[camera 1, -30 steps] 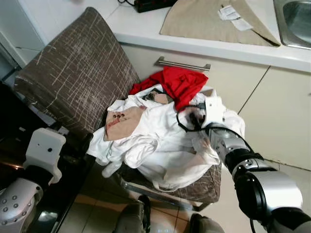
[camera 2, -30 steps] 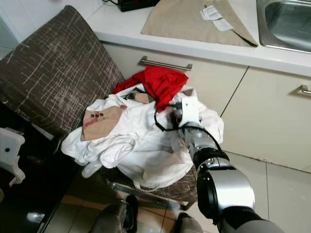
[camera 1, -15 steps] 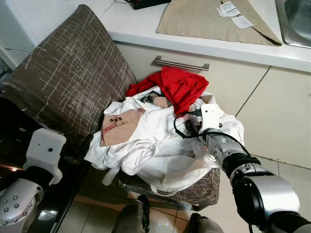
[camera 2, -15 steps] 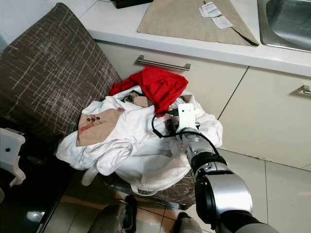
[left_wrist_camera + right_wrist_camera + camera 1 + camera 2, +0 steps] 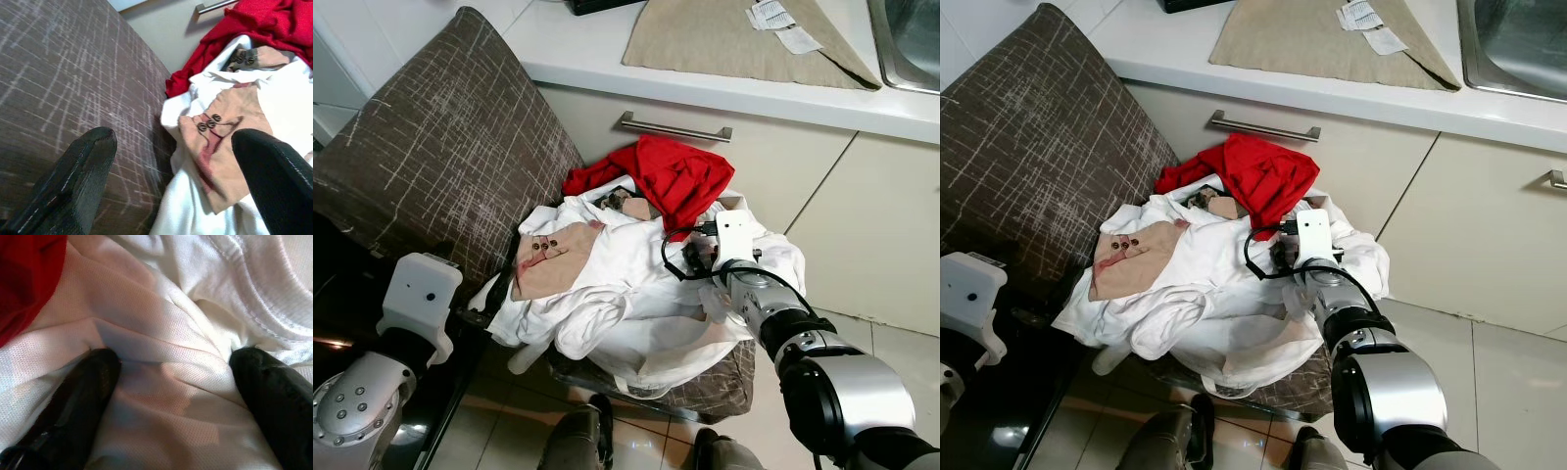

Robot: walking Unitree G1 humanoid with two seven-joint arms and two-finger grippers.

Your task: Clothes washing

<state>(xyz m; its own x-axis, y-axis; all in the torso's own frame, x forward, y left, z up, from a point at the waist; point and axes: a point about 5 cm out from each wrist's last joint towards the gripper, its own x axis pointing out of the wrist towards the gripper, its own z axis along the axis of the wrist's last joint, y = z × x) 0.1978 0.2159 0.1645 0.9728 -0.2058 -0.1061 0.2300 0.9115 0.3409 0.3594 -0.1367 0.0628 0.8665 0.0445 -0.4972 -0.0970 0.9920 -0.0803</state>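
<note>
Step, as I judge it: gathering laundry off the chair, grab not yet made; next move calls for closing on a fold and lifting it clear of the heap without dragging the rest off the seat.

Left to right: left gripper (image 5: 171, 181) low beside the brown chair (image 5: 450, 157), at the left edge of the pile, fingers spread wide with nothing between them; the tan buttoned garment (image 5: 220, 142) lies just ahead of its fingertips, on top of the white clothes.

Middle: white clothes (image 5: 626, 294) heaped across the seat, spilling over the front edge; red garment (image 5: 680, 176) on top at the back, near the cabinet drawer handle (image 5: 675, 128).

Right: right gripper (image 5: 171, 382) pushed down into the white fabric at the pile's right side; fingers (image 5: 73, 396) apart, both tips touching cloth, a ridge of white fabric bunched between them, not pinched yet; red garment just beside it.
</note>
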